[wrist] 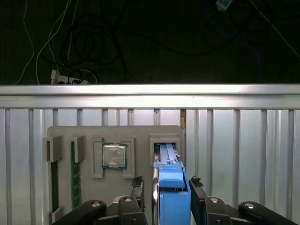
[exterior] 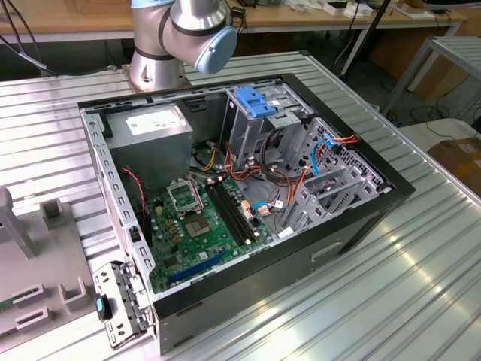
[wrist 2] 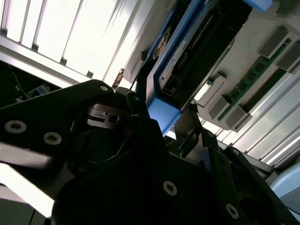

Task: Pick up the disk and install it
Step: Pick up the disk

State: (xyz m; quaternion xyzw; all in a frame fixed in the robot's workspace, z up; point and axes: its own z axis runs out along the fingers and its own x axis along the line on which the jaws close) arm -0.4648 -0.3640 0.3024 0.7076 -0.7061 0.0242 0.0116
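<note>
The disk (wrist: 172, 187) stands on edge in a slot of a grey parts tray (wrist: 112, 136), its bright blue rail facing the first wrist camera. My gripper (wrist: 166, 183) straddles the disk's near end, one dark finger (wrist: 137, 185) beside each flat side. In the second wrist view the blue end of the disk (wrist 2: 161, 112) sits between the gripper (wrist 2: 161, 110) fingers, and the grey body (wrist 2: 187, 51) runs away from them. The open computer case (exterior: 248, 203) lies on the table in the exterior view, with the arm's base (exterior: 184, 30) behind it.
A processor (wrist: 115, 156) and a memory stick (wrist: 75, 173) sit in other tray pockets beside the disk. Inside the case, a tall metal drive cage carries a blue bracket (exterior: 255, 101), with cables below it. The ribbed table ends at an edge (wrist: 150, 89), with loose cables on the floor beyond.
</note>
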